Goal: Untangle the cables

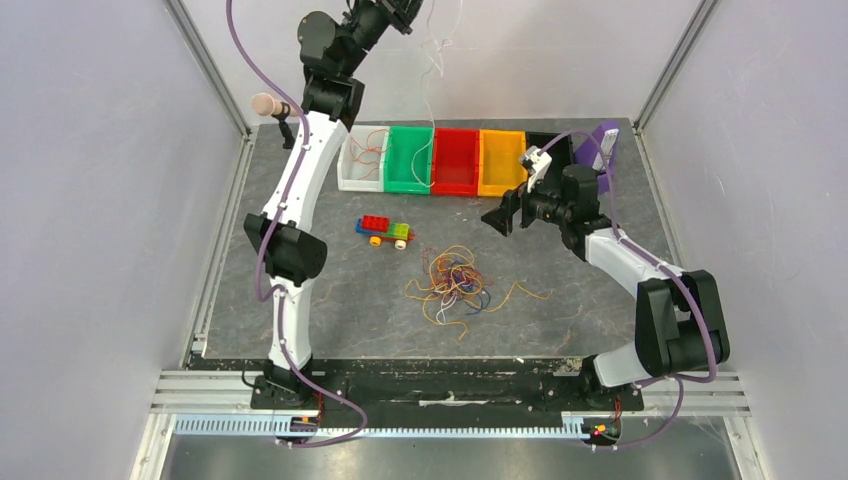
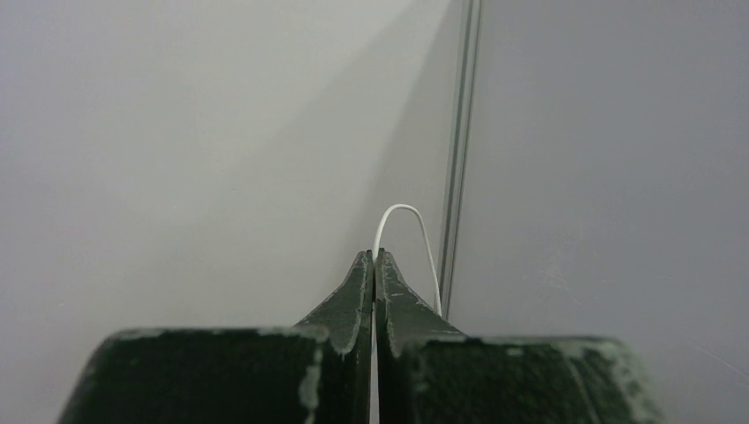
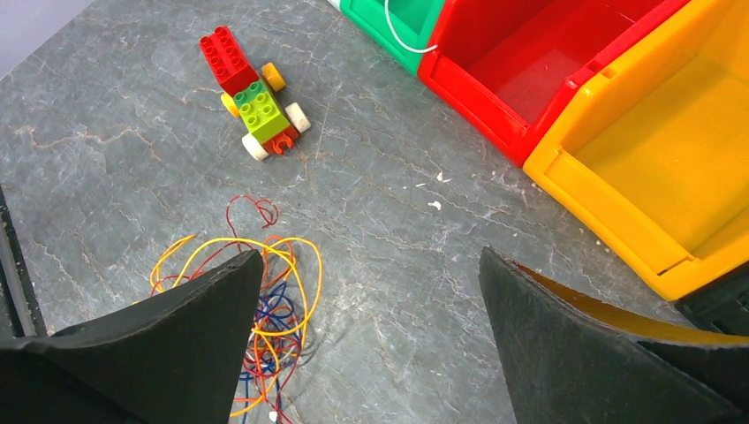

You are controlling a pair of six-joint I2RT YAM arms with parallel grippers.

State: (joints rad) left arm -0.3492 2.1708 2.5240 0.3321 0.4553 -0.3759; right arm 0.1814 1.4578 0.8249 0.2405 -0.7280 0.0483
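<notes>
A tangle of orange, yellow, red and blue cables point(image 1: 458, 282) lies on the grey mat in the middle; it also shows in the right wrist view point(image 3: 261, 300). My left gripper point(image 1: 400, 15) is raised high at the back, shut on a white cable point(image 2: 402, 221) that hangs down point(image 1: 432, 75) toward the green bin point(image 1: 410, 160); its lower end shows in that bin in the right wrist view point(image 3: 402, 35). My right gripper point(image 1: 505, 212) is open and empty, above the mat to the right of the tangle, in front of the bins.
A row of bins stands at the back: white point(image 1: 360, 160) with orange wires in it, green, red point(image 1: 456, 160), orange point(image 1: 500, 165), and a black one point(image 1: 548, 150). A toy brick car point(image 1: 385, 231) sits left of the tangle. A purple object point(image 1: 604, 145) is at the far right.
</notes>
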